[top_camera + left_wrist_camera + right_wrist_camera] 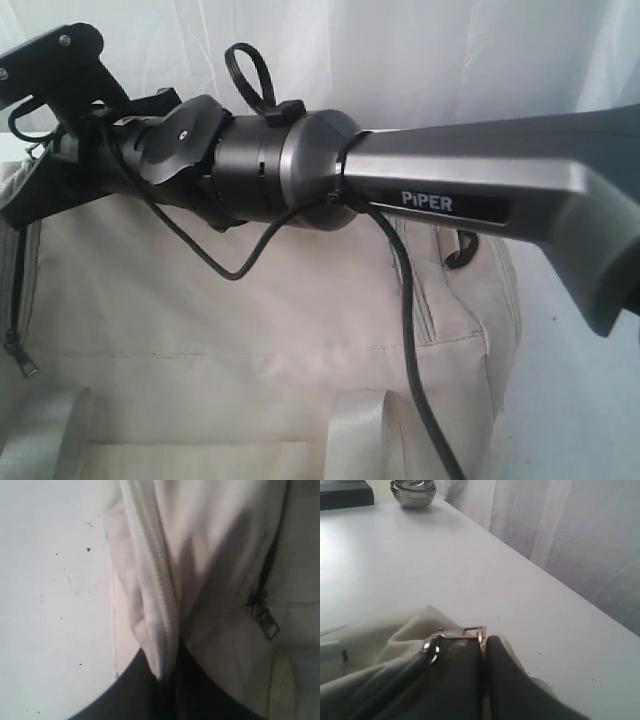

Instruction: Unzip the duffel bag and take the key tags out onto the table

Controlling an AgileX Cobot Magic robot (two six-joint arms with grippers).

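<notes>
The cream duffel bag [250, 330] fills the lower exterior view, with shiny webbing handles [355, 435] at the front. My right arm [450, 185] reaches across it to its left end. There my right gripper [484, 647] is shut on a metal zip pull [476, 631] at the bag's edge. My left gripper [167, 674] is shut on a fold of the bag's fabric along the zip teeth [159, 575]. Another silver zip pull [265, 622] hangs on the bag's side. The key tags are hidden.
The white table [470, 570] stretches beyond the bag toward a white curtain [570, 535]. Stacked metal bowls [413, 491] and a dark flat object [345, 492] stand at its far end. A black cable [410, 330] from the right arm drapes over the bag.
</notes>
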